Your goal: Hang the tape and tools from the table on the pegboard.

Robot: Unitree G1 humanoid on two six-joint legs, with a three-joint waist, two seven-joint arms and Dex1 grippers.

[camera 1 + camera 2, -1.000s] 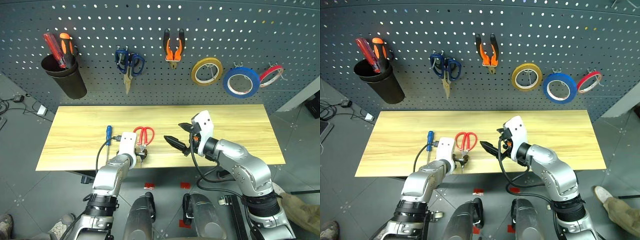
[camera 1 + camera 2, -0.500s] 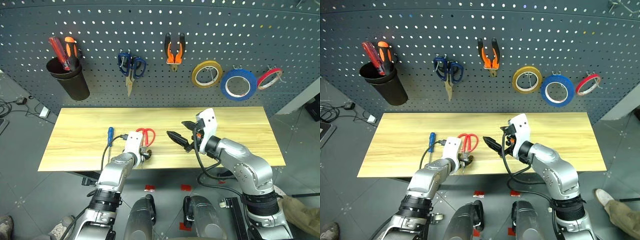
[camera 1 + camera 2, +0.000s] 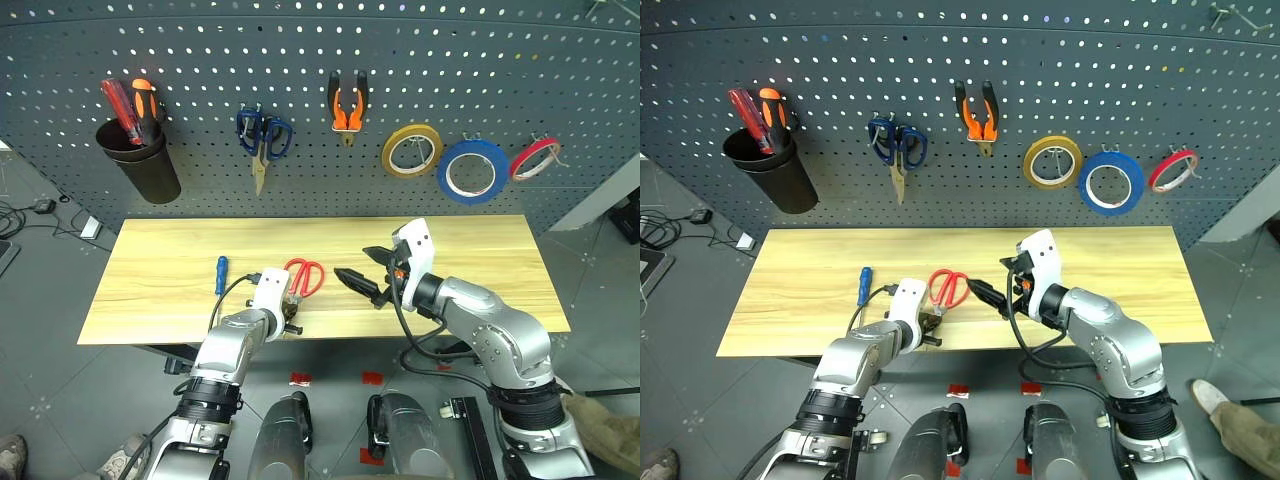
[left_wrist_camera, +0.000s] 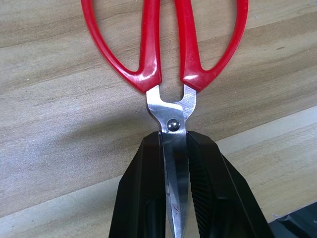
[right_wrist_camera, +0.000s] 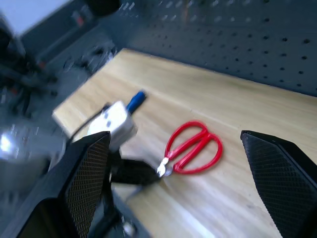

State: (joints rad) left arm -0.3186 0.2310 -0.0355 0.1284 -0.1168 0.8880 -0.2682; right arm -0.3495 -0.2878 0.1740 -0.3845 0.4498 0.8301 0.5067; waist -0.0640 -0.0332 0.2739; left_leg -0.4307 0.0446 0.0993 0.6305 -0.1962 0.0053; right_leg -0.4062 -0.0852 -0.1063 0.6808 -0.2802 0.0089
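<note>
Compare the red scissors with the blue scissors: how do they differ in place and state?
The red scissors lie flat on the table; the blue scissors hang on the pegboard. The left gripper is shut on the red pair's blades; nothing holds the blue pair. Both have closed blades.

Scissors (image 3: 305, 277) lie right of screwdriver (image 3: 220, 273) on table (image 3: 480, 250)

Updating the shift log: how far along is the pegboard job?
Done: blue tape and pliers hang on the pegboard. In hand: the left gripper is shut on the red-handled scissors, which lie on the table. Left: the blue-handled screwdriver.
</note>
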